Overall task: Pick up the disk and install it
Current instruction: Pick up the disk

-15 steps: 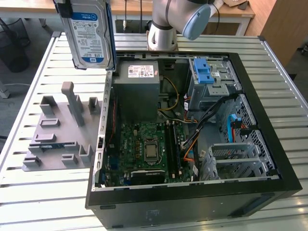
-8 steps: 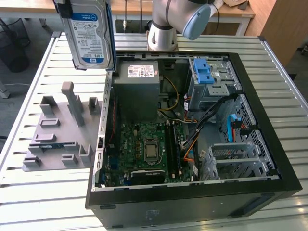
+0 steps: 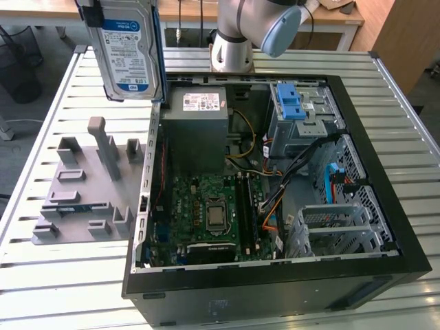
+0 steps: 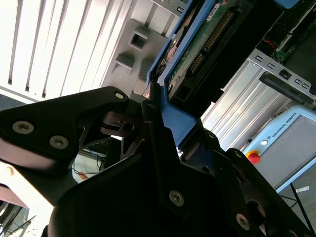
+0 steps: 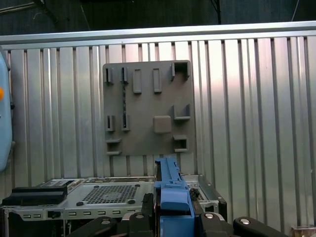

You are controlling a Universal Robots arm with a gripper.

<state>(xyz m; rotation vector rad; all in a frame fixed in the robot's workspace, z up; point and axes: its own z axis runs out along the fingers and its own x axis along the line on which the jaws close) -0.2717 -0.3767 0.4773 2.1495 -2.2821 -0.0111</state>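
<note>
Item under inspection: the disk (image 3: 127, 48), a flat rectangular silver hard drive with a blue-and-white label and a blue plastic carrier frame round its edges. In the exterior view it is raised in the air at the upper left. It stands on edge, slightly tilted, with its label face toward the camera.

End effector: the black two-finger gripper (image 4: 163, 118) is clamped on the disk. In both wrist views its fingers press the blue carrier frame from either side. The second wrist view shows the green circuit-board underside of the disk running away from the jaws.

Arm: the grey jointed arm (image 3: 244, 34) stands at the far edge of the slatted metal table (image 3: 55, 289).

Surroundings, exterior view:
- A black open computer case (image 3: 275, 289) lies on its side on the table, interior exposed.
- Inside it, a big grey metal box with a white sticker (image 3: 196, 127) sits at the far end, with a green motherboard (image 3: 206, 196) on its near side.
- A light-blue plastic latch bracket (image 3: 291, 104) sits at the far end of the case, toward the exterior view's right.
- A perforated silver drive cage (image 3: 337, 230) occupies the near corner on the exterior view's right. No disk is seated in it.
- A grey moulded fixture plate with upright slots (image 3: 82, 199) lies on the table just beside the case, on the exterior view's left.

The disk hangs over the far end of this plate, near the case's far left corner. The first wrist view looks down past the clamped frame onto the plate.
</note>
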